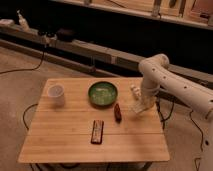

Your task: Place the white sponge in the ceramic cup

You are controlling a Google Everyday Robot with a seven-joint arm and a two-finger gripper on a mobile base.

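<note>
The ceramic cup [56, 94], small, white and plain, stands near the table's left edge. Far from it, at the right side of the table, my gripper [138, 106] reaches down from the white arm above the tabletop. Its fingers are shut on a pale flat pad, the white sponge [135, 108], which is held above the table just right of a red-brown object. The arm hides part of the sponge.
A wide green bowl [103, 93] sits mid-table between cup and gripper. A small red-brown object [118, 112] lies just left of the gripper, and a dark bar-shaped object [97, 131] lies nearer the front. The wooden table [60, 140] stands on concrete; cables trail beside it.
</note>
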